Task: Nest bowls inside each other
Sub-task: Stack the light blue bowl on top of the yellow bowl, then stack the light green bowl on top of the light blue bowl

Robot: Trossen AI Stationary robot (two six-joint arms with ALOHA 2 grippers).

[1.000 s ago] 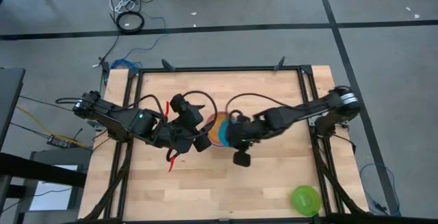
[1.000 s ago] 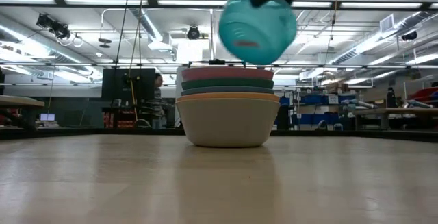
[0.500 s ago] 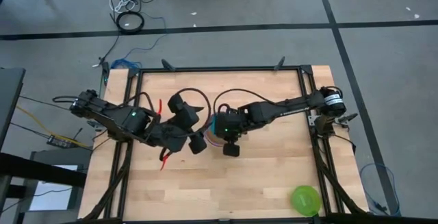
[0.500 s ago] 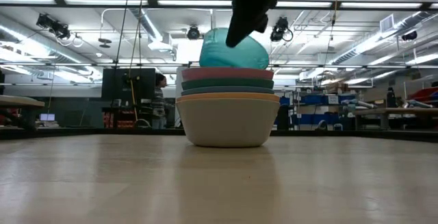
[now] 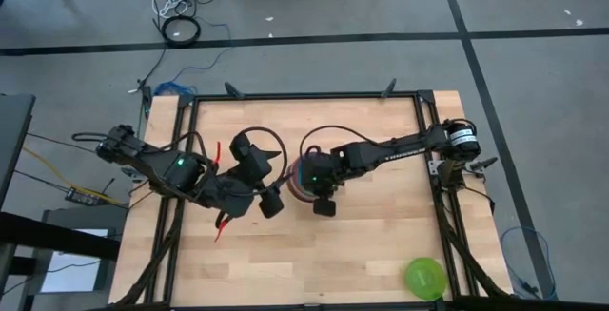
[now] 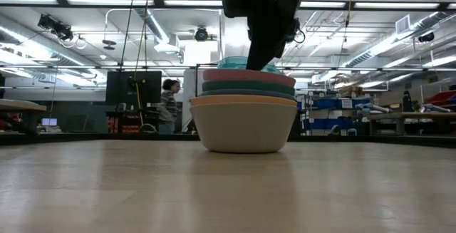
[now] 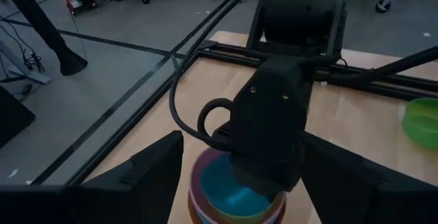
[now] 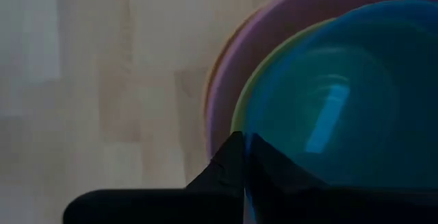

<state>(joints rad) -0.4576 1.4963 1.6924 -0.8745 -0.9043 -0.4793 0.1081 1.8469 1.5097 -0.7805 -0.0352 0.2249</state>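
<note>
No text, label, brand or number can be read anywhere.

The right gripper (image 5: pixel 322 189) is held mid-surface, its jaws nearly closed. The left gripper (image 5: pixel 267 184) is held just beside it, jaws spread wide.

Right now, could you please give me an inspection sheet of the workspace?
Surface: wooden table, bare apart from the bowls.
Job's things: stack mid-table with the cyan bowl seated on top; lime bowl alone near the front right corner.
Clutter: nothing seen.
Grippers: right gripper over the stack, jaws shut on the cyan bowl's rim; left gripper beside the stack, jaws open, empty.
Cables: loops on both arms; wires on the floor behind the table.
Surroundings: person standing far behind the table.
</note>
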